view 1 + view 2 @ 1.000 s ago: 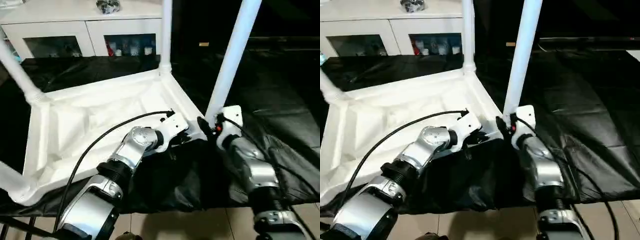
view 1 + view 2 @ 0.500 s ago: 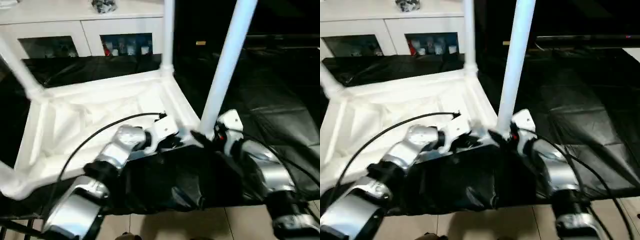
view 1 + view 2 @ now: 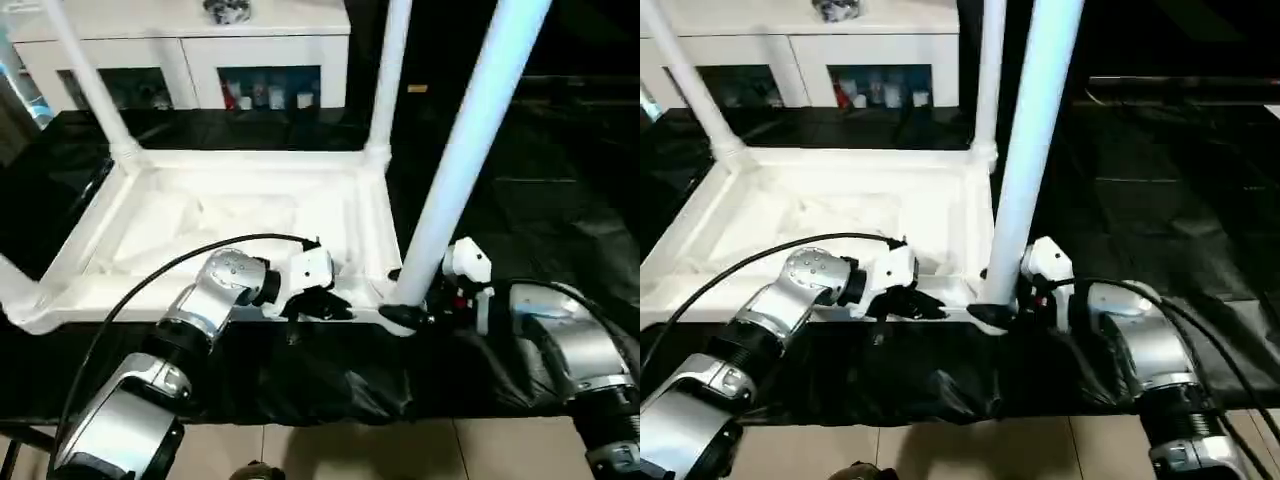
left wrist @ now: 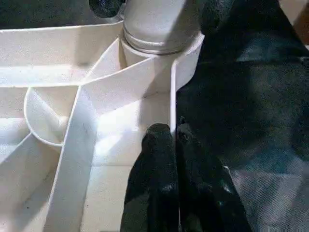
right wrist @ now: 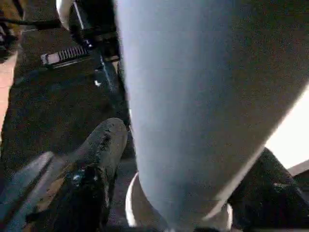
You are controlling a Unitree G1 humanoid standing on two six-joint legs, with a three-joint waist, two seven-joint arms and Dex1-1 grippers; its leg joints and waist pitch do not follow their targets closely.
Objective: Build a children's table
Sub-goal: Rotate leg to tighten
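Head views showed us the tabletop [image 3: 240,215] lying upside down on the black table [image 3: 560,200], its legs standing up from the corner sockets. Our left gripper [image 4: 170,133] was pinched shut on the thin rim wall of the tabletop's near edge, close to the near right socket. Further right, our right gripper [image 3: 408,316] reached the base of the near right leg [image 3: 465,150], one finger [image 5: 104,145] on each side of the tube, jaws spread around it.
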